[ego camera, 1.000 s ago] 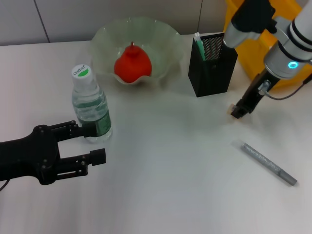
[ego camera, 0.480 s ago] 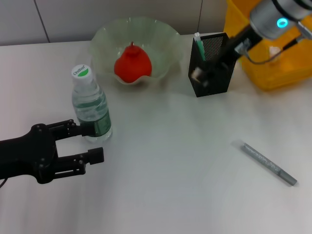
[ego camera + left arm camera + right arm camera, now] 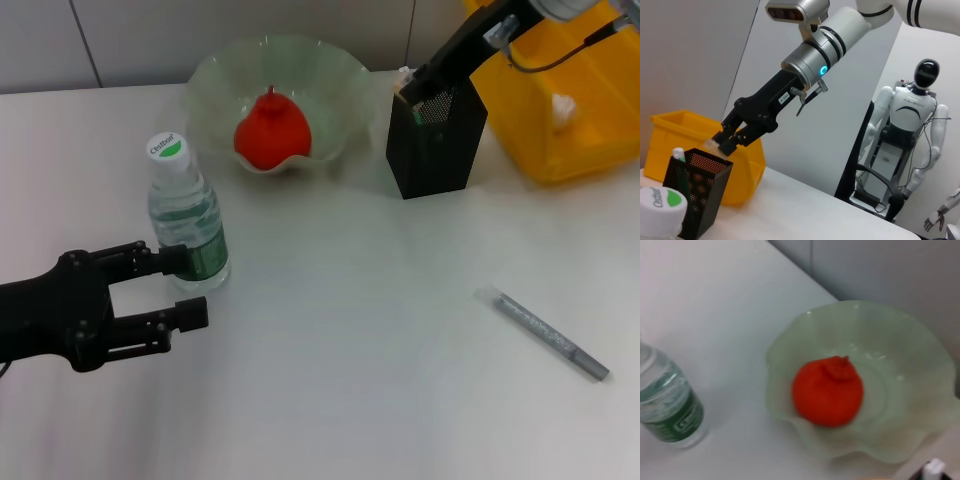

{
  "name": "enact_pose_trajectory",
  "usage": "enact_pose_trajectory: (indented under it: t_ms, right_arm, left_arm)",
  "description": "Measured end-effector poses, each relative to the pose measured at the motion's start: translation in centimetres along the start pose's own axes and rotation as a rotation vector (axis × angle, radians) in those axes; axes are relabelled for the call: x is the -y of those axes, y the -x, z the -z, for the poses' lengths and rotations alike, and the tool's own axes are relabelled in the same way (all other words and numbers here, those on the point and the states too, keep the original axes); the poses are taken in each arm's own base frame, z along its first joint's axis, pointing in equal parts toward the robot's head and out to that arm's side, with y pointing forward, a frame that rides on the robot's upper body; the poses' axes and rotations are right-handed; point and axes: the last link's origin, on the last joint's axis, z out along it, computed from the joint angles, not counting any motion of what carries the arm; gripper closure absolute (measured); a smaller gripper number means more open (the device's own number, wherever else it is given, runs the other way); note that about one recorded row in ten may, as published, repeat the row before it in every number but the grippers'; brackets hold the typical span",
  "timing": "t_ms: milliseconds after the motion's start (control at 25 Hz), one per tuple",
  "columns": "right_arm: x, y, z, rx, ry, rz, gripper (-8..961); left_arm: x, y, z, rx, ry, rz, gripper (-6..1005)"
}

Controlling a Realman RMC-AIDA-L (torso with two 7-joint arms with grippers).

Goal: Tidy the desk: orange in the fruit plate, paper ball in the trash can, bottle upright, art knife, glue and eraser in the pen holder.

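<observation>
My right gripper (image 3: 410, 92) hovers over the near-left rim of the black mesh pen holder (image 3: 437, 150), shut on the small beige eraser (image 3: 715, 145). A white-capped green glue stick (image 3: 679, 154) stands in the holder. The orange (image 3: 272, 130) lies in the pale-green fruit plate (image 3: 215, 72). Left of centre, the bottle (image 3: 186, 215) stands upright. My left gripper (image 3: 187, 287) is open just in front of it, far finger by the label. The paper ball (image 3: 565, 103) lies in the yellow trash can (image 3: 560, 150). The grey art knife (image 3: 550, 335) lies on the table at the right.
The trash can stands right behind the pen holder at the back right. A grey wall runs along the table's far edge. A white humanoid robot (image 3: 907, 135) stands in the room beyond the table.
My right gripper lifted the eraser from the table at the right and carried it up and left over the pen holder. My left gripper drew back slightly from the bottle.
</observation>
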Motion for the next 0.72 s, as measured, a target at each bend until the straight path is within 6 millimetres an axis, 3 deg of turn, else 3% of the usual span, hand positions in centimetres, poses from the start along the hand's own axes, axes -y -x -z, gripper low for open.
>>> enact_pose_trajectory:
  t_ms: [320,720]
  right_arm:
    - [1.1,-1.2,1.2,-0.007,-0.055,-0.037,699]
    - [1.9,-3.0,0.5,-0.05,-0.096,-0.062,682]
  left_arm:
    - [0.1,0.0,0.1,-0.005,-0.006,0.0,258]
    - [0.1,-0.2,0.0,-0.005,-0.003,-0.004,257]
